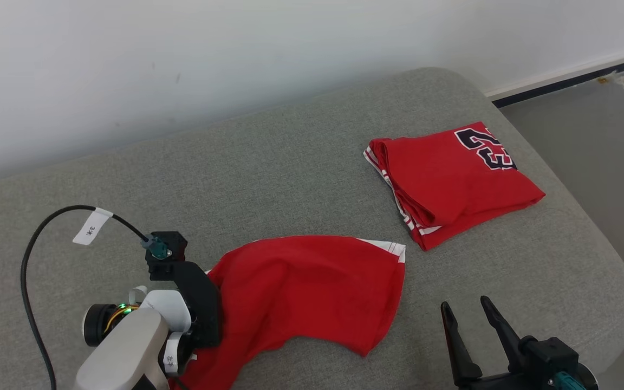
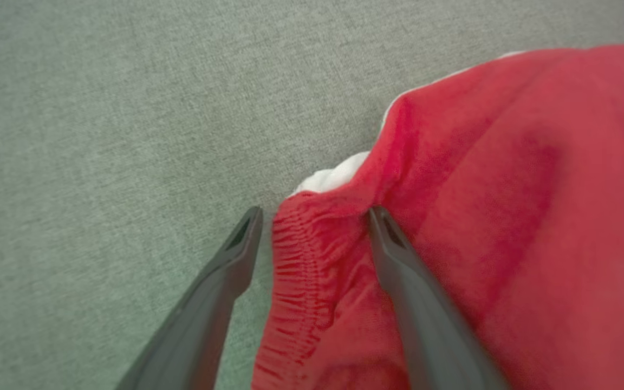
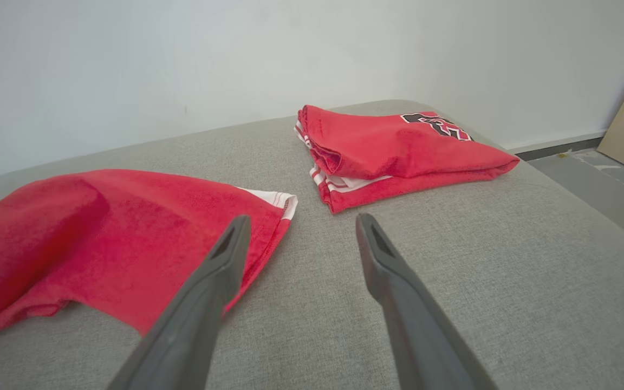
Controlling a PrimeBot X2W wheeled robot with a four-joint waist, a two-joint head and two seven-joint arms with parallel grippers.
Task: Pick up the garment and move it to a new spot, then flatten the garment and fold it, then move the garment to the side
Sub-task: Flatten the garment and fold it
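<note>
Left gripper (image 2: 314, 216) is held low over the rumpled red garment (image 2: 507, 216), fingers spread
The elastic, ribbed waistband is straddled by the open jaws, nothing clamped; the soft cloth is spread loosely on the woven grey cushion (image 1: 290, 162). Right gripper (image 1: 465, 303) is held open and empty beside the garment's white-trimmed hem, with a folded red jersey (image 1: 453, 179), numbered in black, lying apart beyond it
</note>
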